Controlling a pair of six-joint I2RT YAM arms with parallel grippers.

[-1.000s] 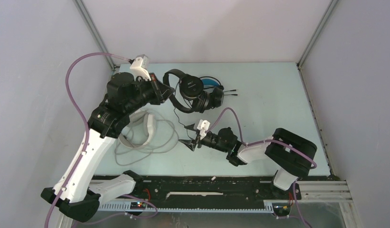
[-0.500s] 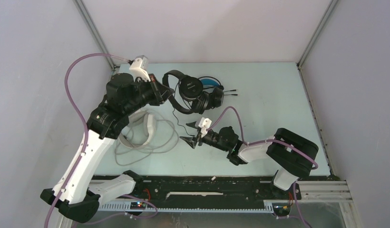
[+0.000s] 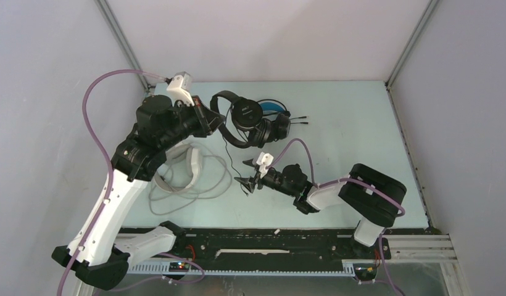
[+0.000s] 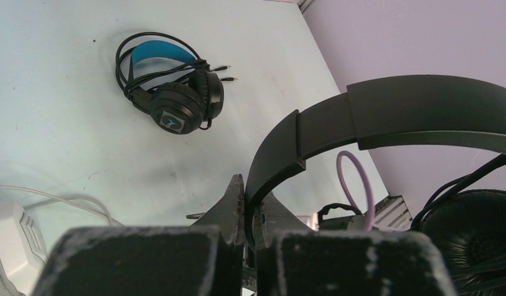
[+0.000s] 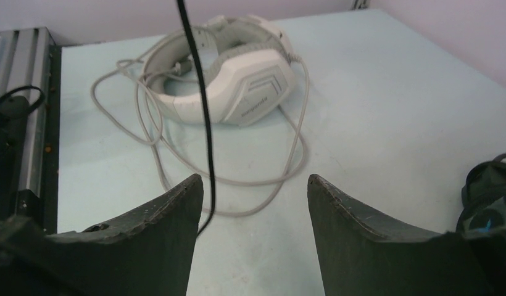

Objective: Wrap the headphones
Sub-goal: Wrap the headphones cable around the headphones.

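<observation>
Left gripper [image 4: 247, 196] is pinched shut on the headband of the all-black headset [image 4: 392, 108], which it seems to hold raised over the far left of the table [image 3: 349, 123]; right gripper [image 5: 255, 203] stands apart with nothing held — the thin black cable [image 5: 199, 92] hangs down through its gap, close to one finger; closing from here could let the cable slide out past that finger, and a hard tug on it could twist the band out of the narrow pinch; the loose loops of the white over-ear headset [image 5: 238, 86], lying just beyond, could snag a low sweep; the blue-banded headset [image 4: 170, 92] lies apart, its cord apparently bundled round it; the cable's plug end shows just past the right gripper's fingers and one black ear cup is cut off — whether cable touches finger I cannot tell
</observation>
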